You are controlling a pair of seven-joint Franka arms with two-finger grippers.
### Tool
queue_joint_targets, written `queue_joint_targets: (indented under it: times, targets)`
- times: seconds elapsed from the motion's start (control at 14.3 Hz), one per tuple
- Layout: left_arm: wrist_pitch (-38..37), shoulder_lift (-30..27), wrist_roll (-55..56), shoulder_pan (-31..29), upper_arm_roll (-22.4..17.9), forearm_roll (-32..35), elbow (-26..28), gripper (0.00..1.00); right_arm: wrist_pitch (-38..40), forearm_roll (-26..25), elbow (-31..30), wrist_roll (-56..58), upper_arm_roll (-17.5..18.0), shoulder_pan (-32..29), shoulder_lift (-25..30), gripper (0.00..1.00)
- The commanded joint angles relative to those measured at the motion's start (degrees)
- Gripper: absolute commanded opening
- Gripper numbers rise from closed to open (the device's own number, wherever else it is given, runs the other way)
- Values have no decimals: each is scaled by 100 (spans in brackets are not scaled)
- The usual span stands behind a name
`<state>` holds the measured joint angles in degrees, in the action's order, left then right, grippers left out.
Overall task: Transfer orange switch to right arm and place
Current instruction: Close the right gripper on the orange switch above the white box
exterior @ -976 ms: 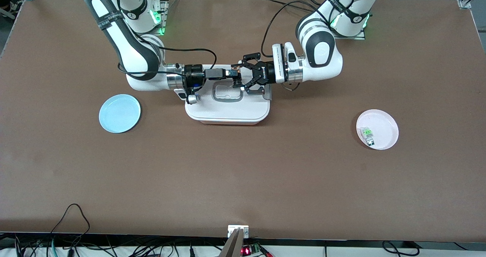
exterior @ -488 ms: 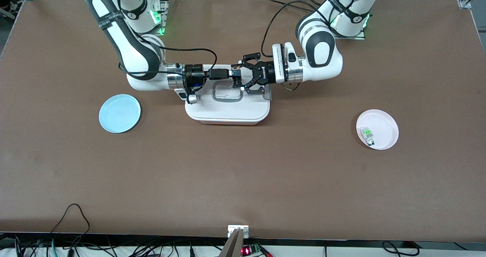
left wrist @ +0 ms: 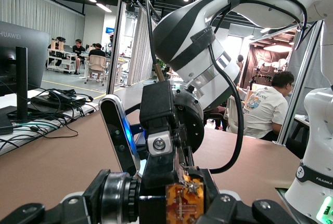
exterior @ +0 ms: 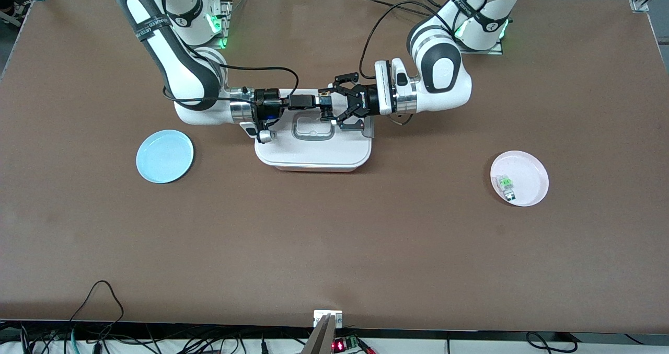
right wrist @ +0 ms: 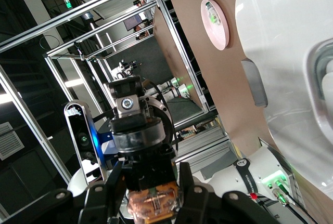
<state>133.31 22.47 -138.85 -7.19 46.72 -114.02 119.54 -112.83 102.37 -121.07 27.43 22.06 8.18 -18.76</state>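
Both hands meet over white lidded box, mid desk. Left hand and right hand each pinch orange switch, tip to tip w/ it between them.

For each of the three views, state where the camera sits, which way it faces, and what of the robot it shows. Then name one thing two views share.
Front view: high across the table, facing both arms; left pincer and right pincer meet over the white box.
Left wrist view: on the left wrist, facing the right arm.
Right wrist view: on the right wrist, facing the left arm; pink plate visible.
Shared: both wrist views show the orange switch.
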Motion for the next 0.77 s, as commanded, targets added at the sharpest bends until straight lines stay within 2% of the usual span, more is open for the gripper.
queue_joint_targets:
  times: [0.0, 0.07, 0.14, 0.21, 0.7]
  targets:
    - [54, 99, -212, 25, 39, -209, -115, 0, -64, 152, -92, 25, 18, 34, 145, 35]
    - [46, 99, -195, 25, 39, -209, -115, 0, -64, 152, -92, 34, 18, 34, 145, 35]
    - [46, 108, -186, 33, 39, -200, -115, 71, -64, 152, -92, 34, 18, 34, 145, 35]
    - [37, 117, -177, 51, 48, -200, -115, 100, -64, 152, -92, 34, 18, 34, 145, 35]
    - [37, 134, -168, 60, 48, -200, -115, 100, -64, 143, -66, 34, 9, 34, 162, 34]
